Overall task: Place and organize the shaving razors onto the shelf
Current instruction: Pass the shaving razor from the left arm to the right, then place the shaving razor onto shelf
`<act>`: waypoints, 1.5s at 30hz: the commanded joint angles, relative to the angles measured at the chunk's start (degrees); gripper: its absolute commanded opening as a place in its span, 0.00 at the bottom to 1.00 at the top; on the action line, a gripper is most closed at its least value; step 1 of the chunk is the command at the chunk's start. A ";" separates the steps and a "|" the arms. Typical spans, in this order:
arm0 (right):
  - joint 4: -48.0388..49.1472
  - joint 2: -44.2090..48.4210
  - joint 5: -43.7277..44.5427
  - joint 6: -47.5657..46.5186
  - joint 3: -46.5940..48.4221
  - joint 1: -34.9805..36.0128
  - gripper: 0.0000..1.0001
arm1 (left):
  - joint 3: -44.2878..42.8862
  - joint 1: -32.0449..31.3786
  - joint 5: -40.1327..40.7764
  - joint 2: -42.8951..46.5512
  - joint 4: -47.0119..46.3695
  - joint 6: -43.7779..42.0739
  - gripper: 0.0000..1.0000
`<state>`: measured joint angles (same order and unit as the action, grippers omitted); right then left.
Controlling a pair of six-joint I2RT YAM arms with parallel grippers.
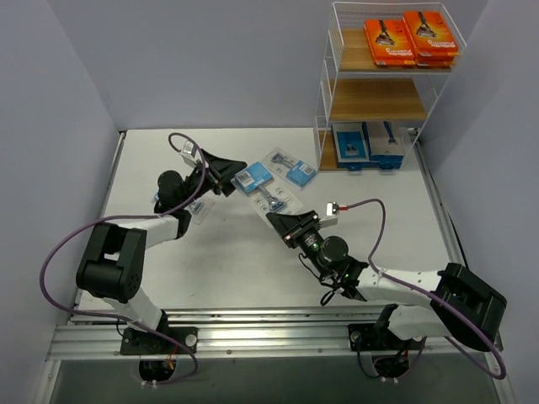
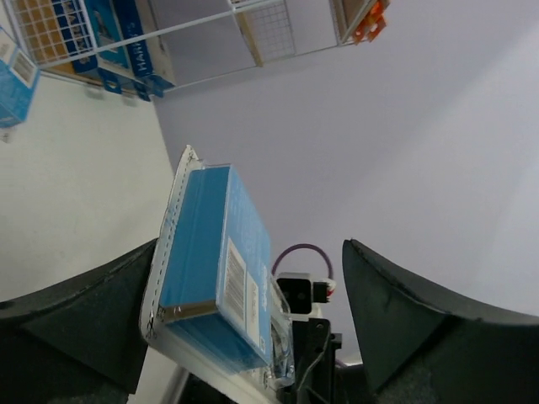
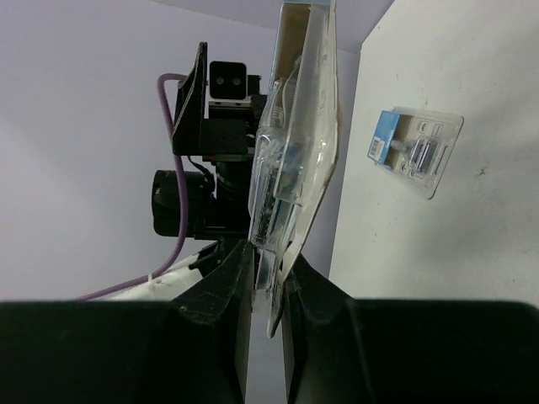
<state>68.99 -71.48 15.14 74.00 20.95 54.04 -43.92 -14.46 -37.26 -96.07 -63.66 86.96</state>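
Note:
My right gripper [image 1: 280, 220] [image 3: 268, 269] is shut on one end of a clear blister razor pack with blue card [image 1: 257, 181] [image 3: 295, 143] and holds it roughly flat above the table. My left gripper [image 1: 226, 177] [image 2: 253, 295] is wide open around the pack's other end [image 2: 210, 252], with the pack close to one finger [image 2: 93, 311] and well apart from the other. The white wire shelf [image 1: 324, 93] at the back right holds orange boxes [image 1: 413, 38] on its top tier and blue boxes [image 1: 366, 143] on its bottom tier.
Another blister pack [image 1: 293, 170] lies on the table just behind the held one. One more [image 1: 199, 210] [image 3: 414, 151] lies beside the left forearm. The shelf's blue boxes [image 2: 126, 46] and an orange box corner [image 2: 370, 21] show in the left wrist view.

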 commanded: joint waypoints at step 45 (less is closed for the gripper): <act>-36.21 19.29 -25.86 -14.67 22.11 -57.90 0.00 | -20.24 -7.43 17.48 24.88 80.18 -60.15 0.97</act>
<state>28.21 -51.20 -7.01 60.97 38.87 -2.48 -62.00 -21.65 -18.44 -72.29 17.19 26.76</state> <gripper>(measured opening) 0.117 0.969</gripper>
